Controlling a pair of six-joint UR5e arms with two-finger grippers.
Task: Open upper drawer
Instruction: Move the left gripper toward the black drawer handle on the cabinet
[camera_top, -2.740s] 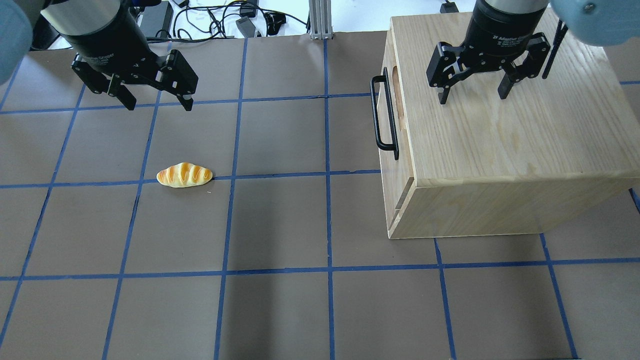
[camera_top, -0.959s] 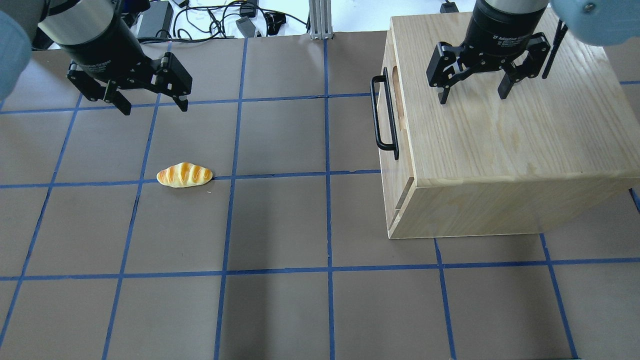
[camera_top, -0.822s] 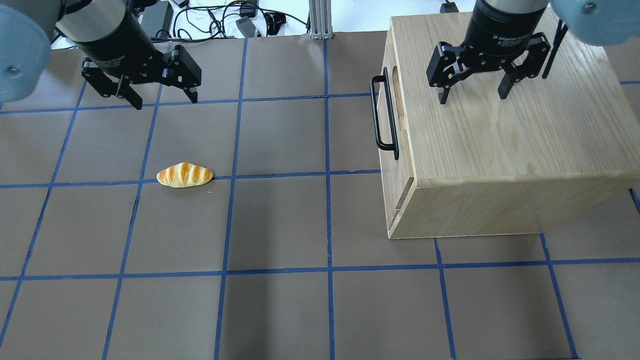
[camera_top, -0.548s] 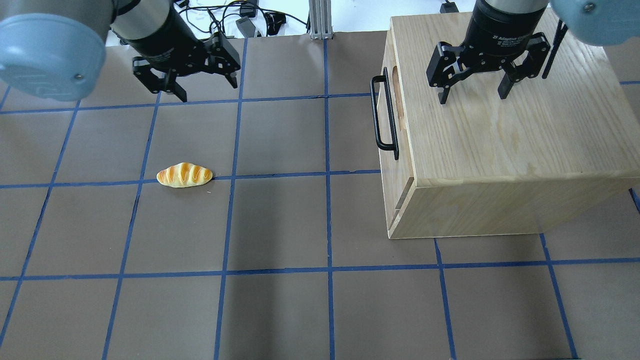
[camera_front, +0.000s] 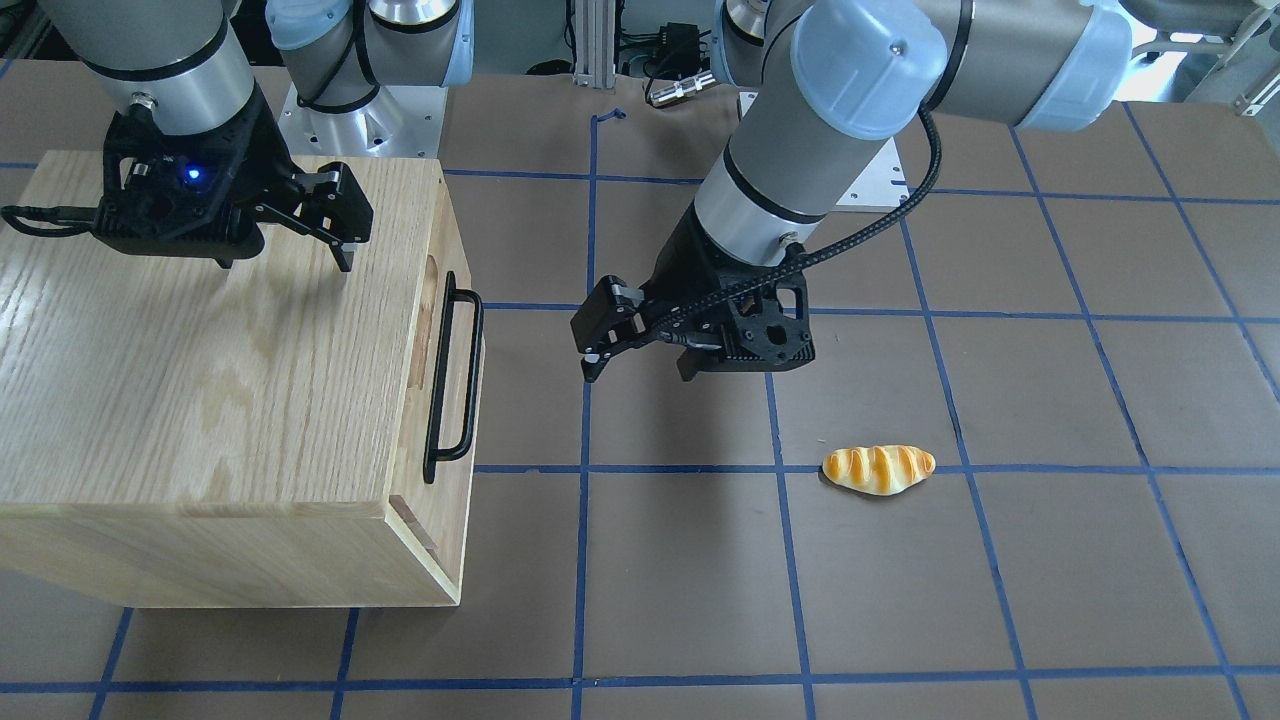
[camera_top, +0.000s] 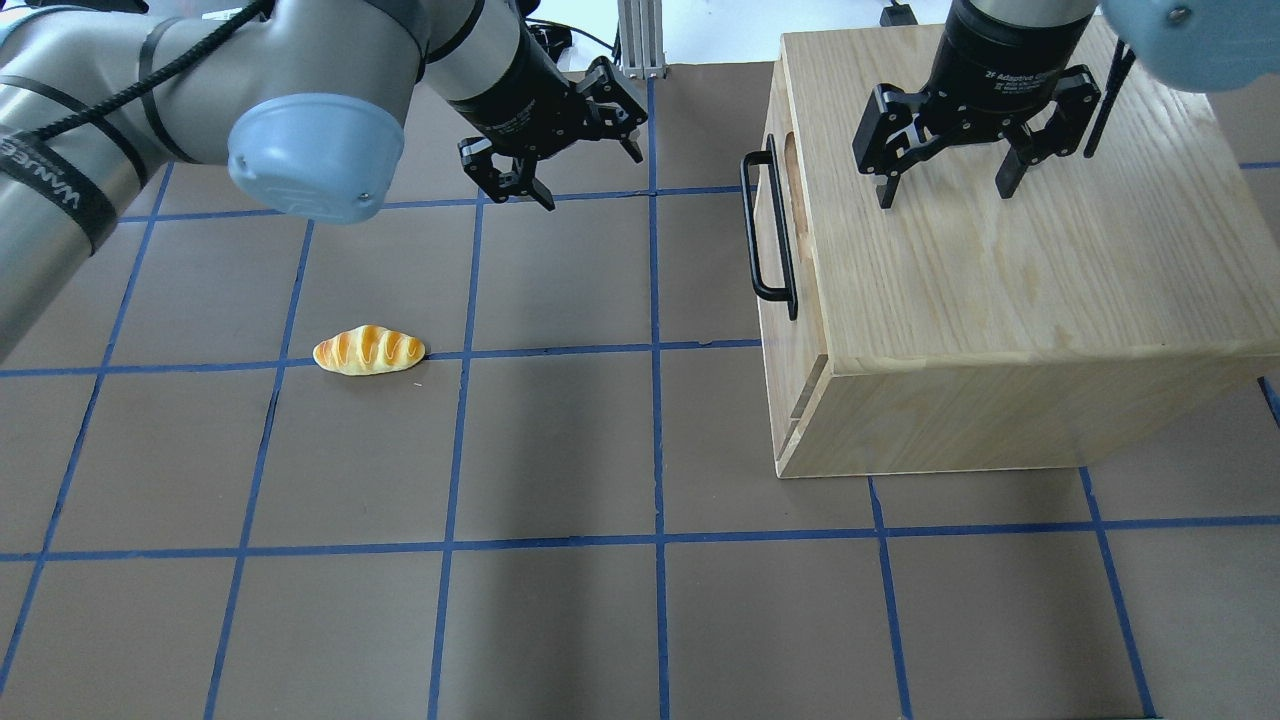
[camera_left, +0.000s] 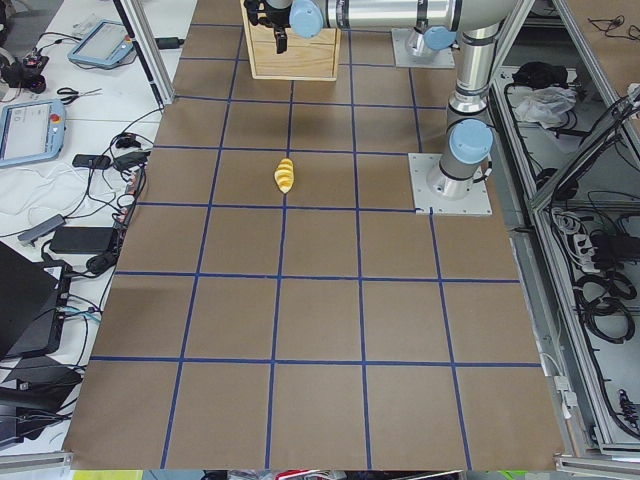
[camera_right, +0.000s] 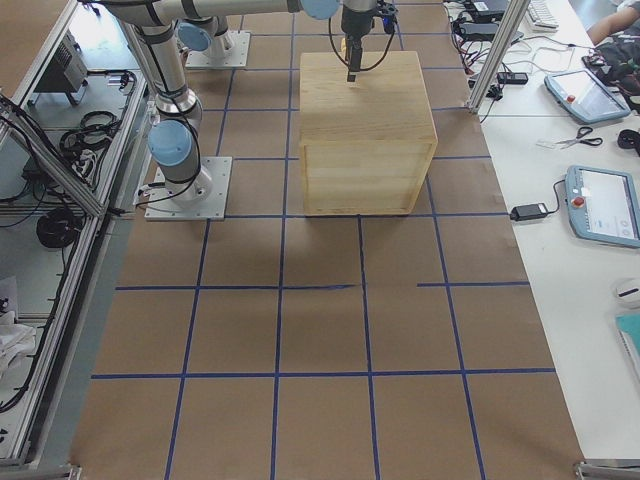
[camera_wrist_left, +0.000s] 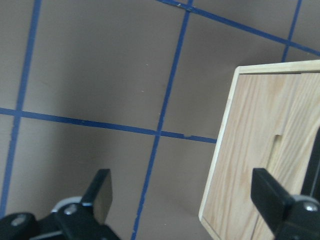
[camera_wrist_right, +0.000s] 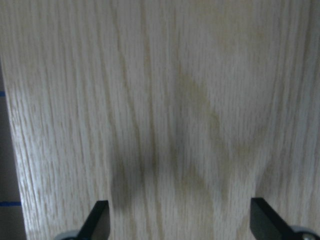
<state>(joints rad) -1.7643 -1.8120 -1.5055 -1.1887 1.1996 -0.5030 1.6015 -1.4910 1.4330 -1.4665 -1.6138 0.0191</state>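
Observation:
The upper drawer's front (camera_front: 456, 240) faces the table's middle and sits flush in the oak cabinet (camera_top: 1000, 280). Its black bar handle (camera_top: 768, 225) also shows in the front view (camera_front: 453, 380). My left gripper (camera_top: 590, 178) is open and empty and hovers over the table, about a tile away from the handle; it also shows in the front view (camera_front: 637, 372). Its wrist view shows the cabinet's wooden face (camera_wrist_left: 260, 150) to the right of the fingers (camera_wrist_left: 100, 195). My right gripper (camera_top: 945, 195) is open and empty above the cabinet top (camera_wrist_right: 165, 100).
A toy bread roll (camera_top: 369, 351) lies on the brown mat, left of the middle. Cables and power bricks (camera_top: 480, 40) lie beyond the mat's far edge. The cabinet (camera_right: 365, 130) fills the mat's right part.
My left arm has swung rightward along the back of the table, from the far left toward the cabinet's handle. The right gripper and the drawer have not moved.

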